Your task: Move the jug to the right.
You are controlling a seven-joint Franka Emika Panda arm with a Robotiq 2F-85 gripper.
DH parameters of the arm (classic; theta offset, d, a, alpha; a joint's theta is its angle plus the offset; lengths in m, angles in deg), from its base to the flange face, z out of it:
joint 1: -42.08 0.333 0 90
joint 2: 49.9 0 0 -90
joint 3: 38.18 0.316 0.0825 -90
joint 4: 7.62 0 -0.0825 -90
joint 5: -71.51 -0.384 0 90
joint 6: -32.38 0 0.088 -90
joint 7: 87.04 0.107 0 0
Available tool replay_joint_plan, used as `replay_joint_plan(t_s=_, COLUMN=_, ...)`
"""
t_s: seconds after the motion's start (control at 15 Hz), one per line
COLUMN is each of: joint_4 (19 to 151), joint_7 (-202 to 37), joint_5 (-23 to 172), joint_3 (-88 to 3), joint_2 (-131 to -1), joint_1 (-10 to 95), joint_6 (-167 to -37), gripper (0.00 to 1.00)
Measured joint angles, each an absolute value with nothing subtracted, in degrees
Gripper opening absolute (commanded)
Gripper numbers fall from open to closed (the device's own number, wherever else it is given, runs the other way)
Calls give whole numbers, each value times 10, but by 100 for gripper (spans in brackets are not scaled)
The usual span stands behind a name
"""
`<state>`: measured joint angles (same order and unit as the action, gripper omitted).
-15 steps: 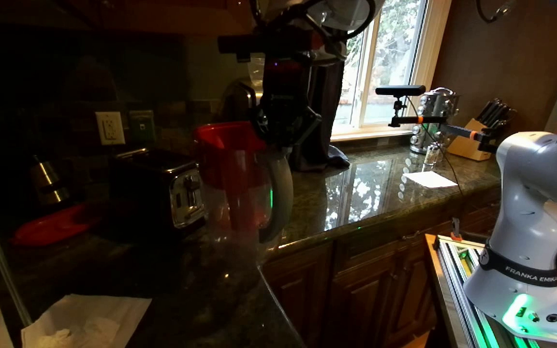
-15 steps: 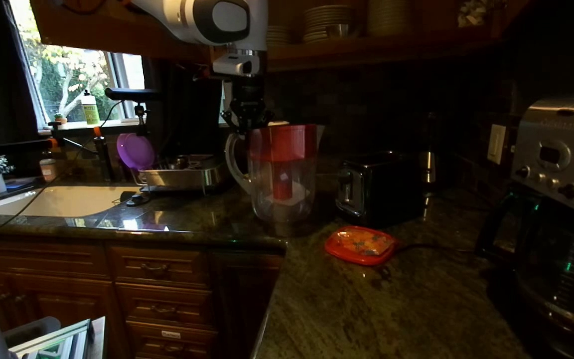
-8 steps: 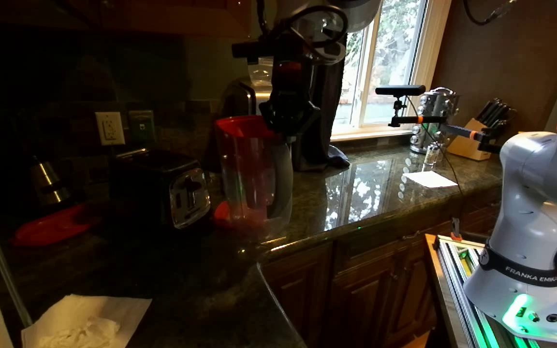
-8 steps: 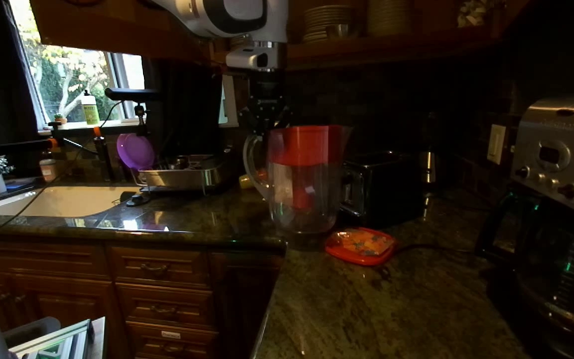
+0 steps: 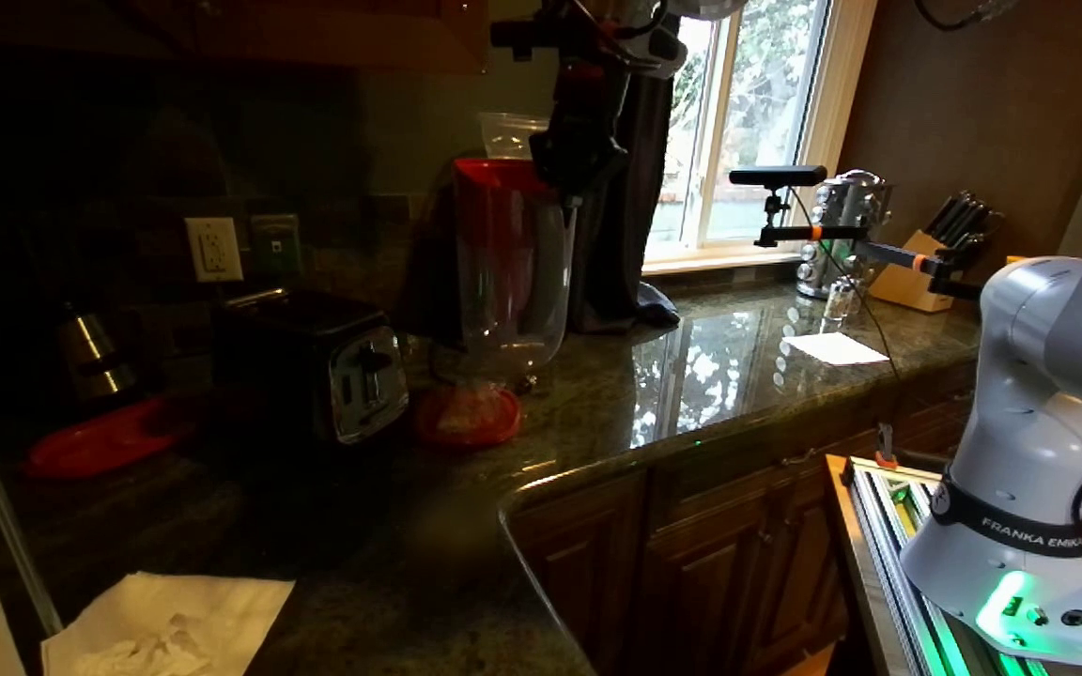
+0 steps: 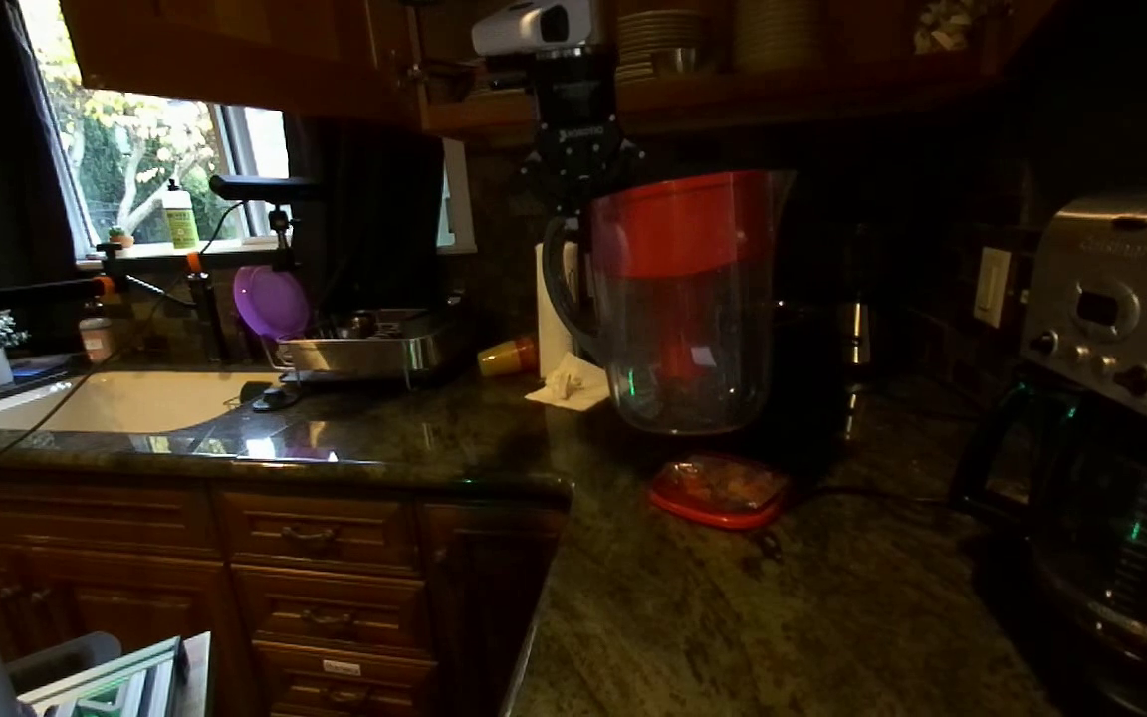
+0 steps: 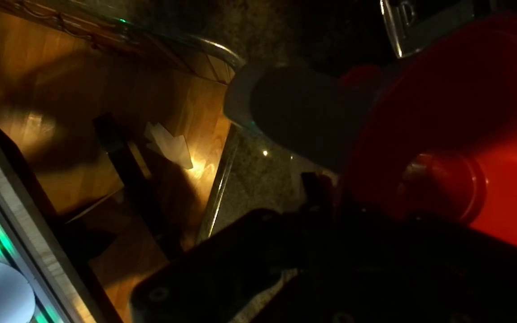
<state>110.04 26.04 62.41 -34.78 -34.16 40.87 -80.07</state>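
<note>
The jug [image 5: 508, 272], a clear pitcher with a red upper part, hangs in the air above the counter in both exterior views [image 6: 683, 339]. Its clear looped handle [image 6: 562, 284] faces the gripper side. My gripper [image 6: 578, 207] points down at the top of the handle, beside the red rim, and is shut on the jug there. It also shows in an exterior view [image 5: 574, 195]. In the wrist view the dark gripper [image 7: 326, 202] covers the lower middle, and the jug's red inside [image 7: 514, 179] fills the right. The exact finger contact is too dark to see.
A small red dish [image 6: 718, 493] lies on the counter below the jug. A black toaster [image 5: 316, 366] and a flat red plate [image 5: 114, 437] stand to one side. A coffee maker [image 6: 1121, 299] is at the right. A cabinet shelf with plates [image 6: 661, 35] hangs overhead.
The gripper and jug have risen and shifted to the right in both exterior views. The small red dish and a white paper behind the jug have come into fuller view. The grip looks unchanged.
</note>
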Motion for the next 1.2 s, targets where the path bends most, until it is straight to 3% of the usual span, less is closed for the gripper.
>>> replay_joint_plan(t_s=0.13, joint_4=1094, joint_7=259, joint_5=624, joint_3=-349, joint_2=-344, joint_1=406, joint_6=-795, gripper=2)
replay_joint_plan(t_s=0.67, joint_4=1073, joint_7=169, joint_5=640, joint_3=-390, joint_2=-378, joint_1=378, joint_6=-810, gripper=2)
replay_joint_plan(t_s=1.13, joint_4=971, joint_7=2, joint_5=574, joint_3=-422, joint_2=-452, joint_1=373, joint_6=-806, gripper=2)
replay_joint_plan(t_s=1.2, joint_4=952, joint_7=-5, joint_5=571, joint_3=-419, joint_2=-469, joint_1=377, joint_6=-801, gripper=8)
